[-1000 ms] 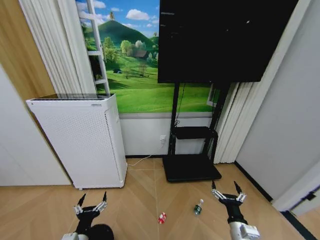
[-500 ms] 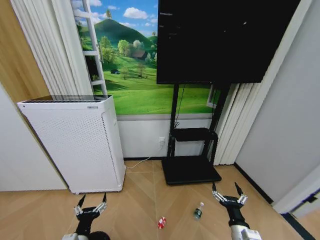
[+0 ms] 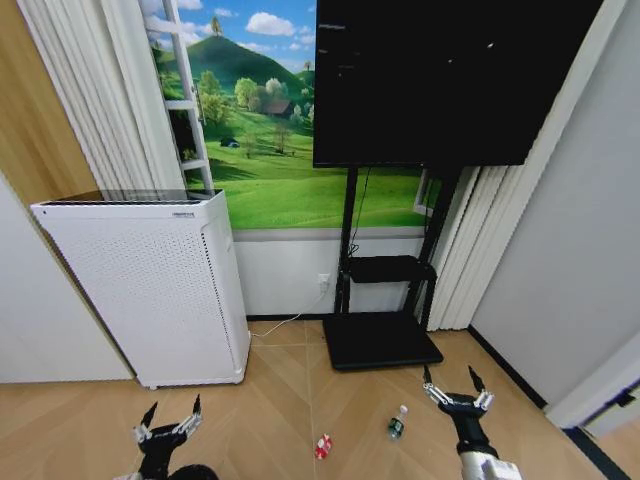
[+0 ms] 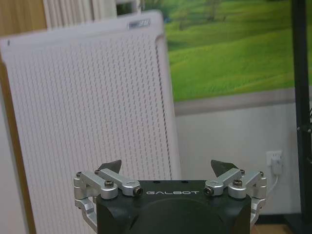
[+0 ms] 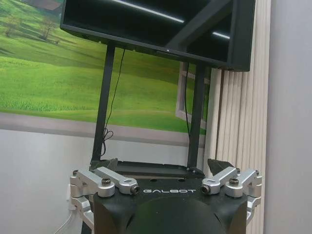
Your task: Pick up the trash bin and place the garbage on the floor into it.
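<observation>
Two litter pieces (image 3: 323, 446) (image 3: 397, 423), two tools (image 3: 168, 420) (image 3: 456, 392).

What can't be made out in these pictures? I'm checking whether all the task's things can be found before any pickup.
- Trash bin: head view, just a dark sliver at the bottom edge beside the left gripper; shape unreadable.
- Red-and-white wrapper and small bottle: head view, on the floor, too small for detail.
- Both grippers have open fingers; the right gripper hangs near the bottle.
</observation>
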